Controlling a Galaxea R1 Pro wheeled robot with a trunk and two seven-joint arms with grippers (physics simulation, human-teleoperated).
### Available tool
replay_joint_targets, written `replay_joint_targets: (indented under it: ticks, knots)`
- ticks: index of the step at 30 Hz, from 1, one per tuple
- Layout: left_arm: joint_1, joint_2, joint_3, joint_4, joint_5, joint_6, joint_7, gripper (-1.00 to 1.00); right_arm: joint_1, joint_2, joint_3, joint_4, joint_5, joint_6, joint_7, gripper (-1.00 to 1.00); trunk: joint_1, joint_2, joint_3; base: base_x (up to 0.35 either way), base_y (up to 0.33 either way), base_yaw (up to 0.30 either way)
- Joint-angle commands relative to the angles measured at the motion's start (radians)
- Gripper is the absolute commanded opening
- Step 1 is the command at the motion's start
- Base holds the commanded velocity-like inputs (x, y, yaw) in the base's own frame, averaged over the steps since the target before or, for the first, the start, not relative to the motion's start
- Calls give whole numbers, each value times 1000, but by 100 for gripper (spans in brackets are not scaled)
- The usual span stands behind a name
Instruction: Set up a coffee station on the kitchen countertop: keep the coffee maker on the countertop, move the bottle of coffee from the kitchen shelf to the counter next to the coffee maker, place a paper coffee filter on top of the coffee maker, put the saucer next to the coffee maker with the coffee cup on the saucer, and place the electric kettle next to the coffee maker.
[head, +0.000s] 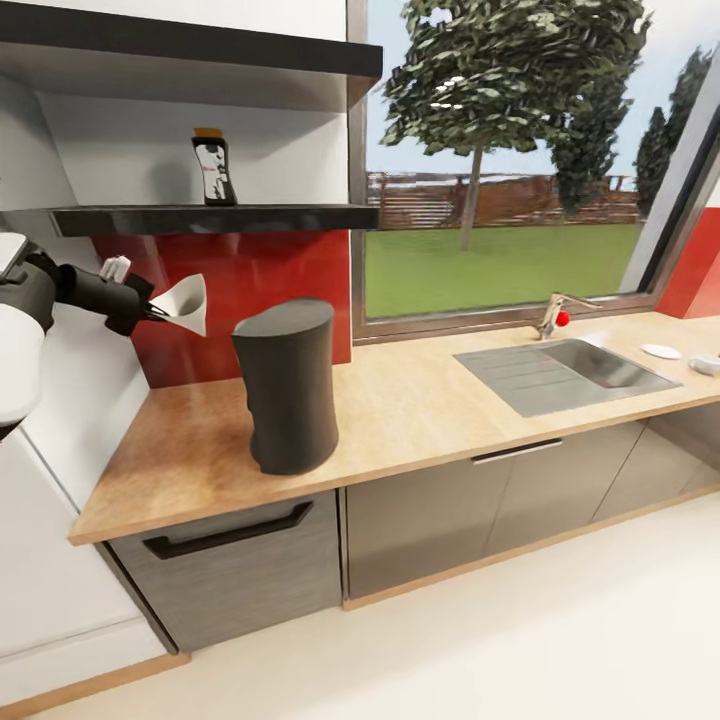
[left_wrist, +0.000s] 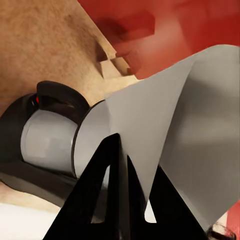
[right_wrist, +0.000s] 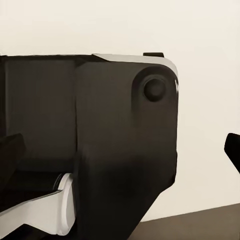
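The left pincer (head: 160, 312) is pinching the white paper filter (head: 188, 302), up in the air just left of the coffee maker (head: 287, 398) on the counter (head: 420, 395); next it must go on top (I think); the right pincer's state I cannot tell.

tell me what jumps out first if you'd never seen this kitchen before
The tall dark coffee maker stands on the wooden countertop. To its left, the left gripper holds a white paper coffee filter in the air before the red backsplash. The bottle of coffee stands on the black shelf above, and a big window over the sink shows lawn and trees.
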Motion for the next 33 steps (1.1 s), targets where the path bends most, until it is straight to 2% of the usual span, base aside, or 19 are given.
replay_joint_targets:
  ticks: [1,3,10,22,23,33]
  knots:
    - [-1,6,5,-1,8,2,4,-100,0,0,-1,0,0,-3,0,100,1,-2,-2,138,112,0]
    - [-1,14,6,-1,8,4,3,-100,0,0,0,0,0,-3,0,100,1,-2,-2,186,160,0]
    - [0,15,12,1,19,13,1,-100,0,-1,0,0,1,-3,0,100,1,-2,-2,114,98,0]
    - [-3,13,6,10,109,39,5,-100,0,-1,-1,1,1,-3,0,100,1,-2,-2,5,5,0]
    - [-5,12,5,11,171,40,5,-100,0,-1,-1,1,1,-3,0,100,1,-2,-2,0,0,0]
    - [-17,-4,5,18,178,40,7,-100,0,-1,-1,1,1,-3,-1,100,1,-2,-2,0,0,0]
